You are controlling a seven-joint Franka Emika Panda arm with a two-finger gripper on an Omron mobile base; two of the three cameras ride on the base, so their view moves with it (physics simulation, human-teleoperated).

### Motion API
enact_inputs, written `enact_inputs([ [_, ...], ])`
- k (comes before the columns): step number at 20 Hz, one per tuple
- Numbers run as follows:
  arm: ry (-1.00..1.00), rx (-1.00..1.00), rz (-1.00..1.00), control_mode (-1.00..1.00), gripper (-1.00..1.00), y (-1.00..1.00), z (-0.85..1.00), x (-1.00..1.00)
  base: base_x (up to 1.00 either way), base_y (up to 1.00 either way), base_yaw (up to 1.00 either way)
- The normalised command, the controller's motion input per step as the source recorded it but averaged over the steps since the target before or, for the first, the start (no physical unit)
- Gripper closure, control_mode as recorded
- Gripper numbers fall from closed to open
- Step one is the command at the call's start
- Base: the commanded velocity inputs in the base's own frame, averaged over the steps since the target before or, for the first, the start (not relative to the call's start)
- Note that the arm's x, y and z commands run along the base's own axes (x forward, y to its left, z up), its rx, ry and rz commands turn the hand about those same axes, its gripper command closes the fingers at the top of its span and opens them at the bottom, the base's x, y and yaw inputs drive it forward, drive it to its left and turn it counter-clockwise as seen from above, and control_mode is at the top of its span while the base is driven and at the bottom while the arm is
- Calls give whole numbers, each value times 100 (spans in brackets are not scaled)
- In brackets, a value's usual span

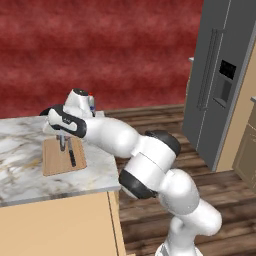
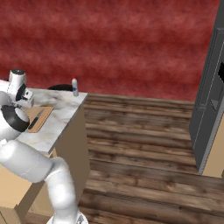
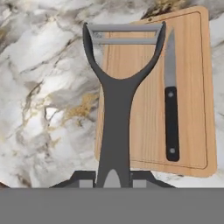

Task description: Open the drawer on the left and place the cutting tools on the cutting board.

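Observation:
The light wooden cutting board lies on the marble counter. On it rests the slim knife with its black handle. My gripper is shut on the handle of the dark-grey Y-headed peeler, which hangs above the board's edge, its head partly over the marble. From the left base view the gripper points down over the board next to the knife. From the right base view the board and knife lie beside my arm. The drawer is open below the counter's front edge.
A small white bottle stands at the counter's back corner. The counter ends at its right edge above wooden floor. A grey fridge stands far right.

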Motion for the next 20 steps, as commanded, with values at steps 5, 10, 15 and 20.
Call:
enact_inputs([
  [5,6,-15,0,-100,100,12,-3,8,0,0,0],
  [10,0,-4,0,-100,100,0,-29,13,0,0,0],
  [15,0,-4,0,-100,100,0,-42,16,0,0,0],
  [20,0,-3,0,-100,100,0,-42,12,0,0,0],
])
